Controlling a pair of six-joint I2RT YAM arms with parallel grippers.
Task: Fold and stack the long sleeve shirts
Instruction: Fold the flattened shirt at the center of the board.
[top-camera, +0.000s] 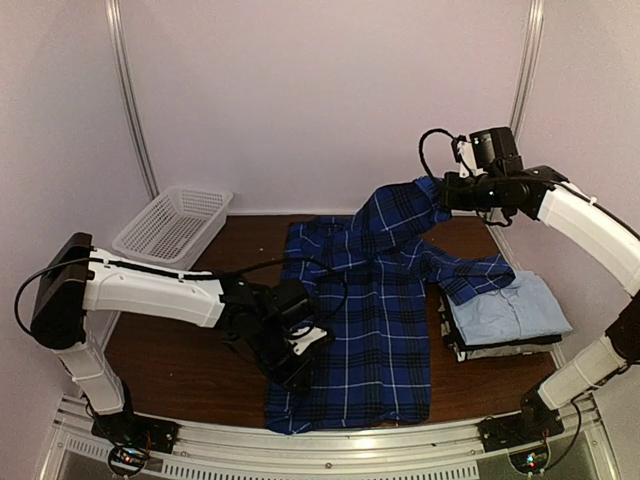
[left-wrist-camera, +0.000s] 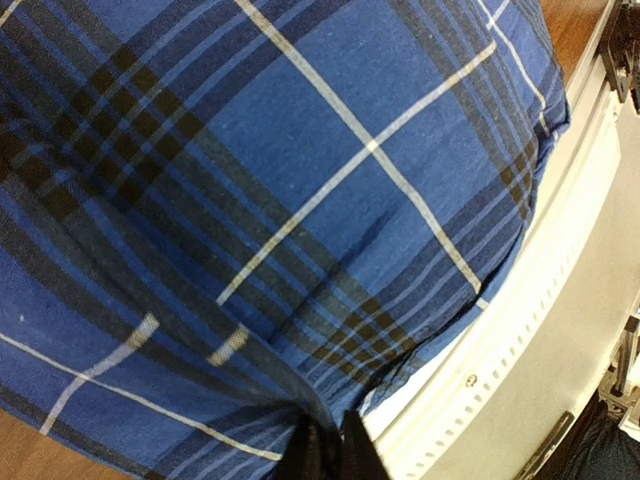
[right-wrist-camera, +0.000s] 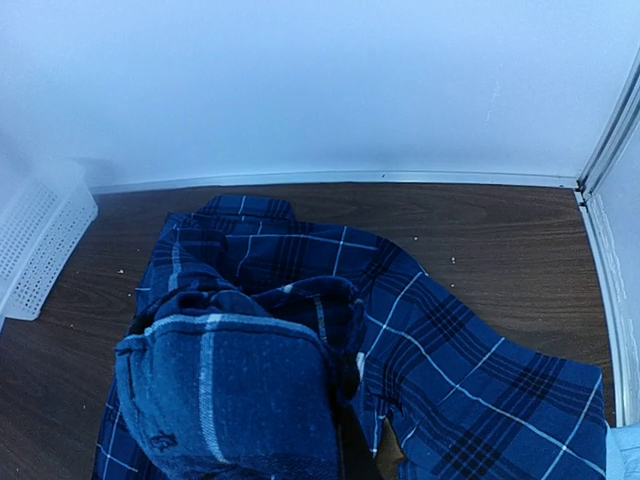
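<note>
We see the plaid shirt spread across the worktop's middle, its hem at the near edge. The right gripper pinches a sleeve lifted above the far right corner, and cloth hides its tips. The left gripper has its fingers cut off in the wrist view, and it seems to pinch the near-left hem.

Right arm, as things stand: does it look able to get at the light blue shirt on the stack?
Probably not yet: the right gripper is shut on the plaid shirt, holding it up, and that shirt's sleeve lies over an edge of the light blue shirt.
</note>
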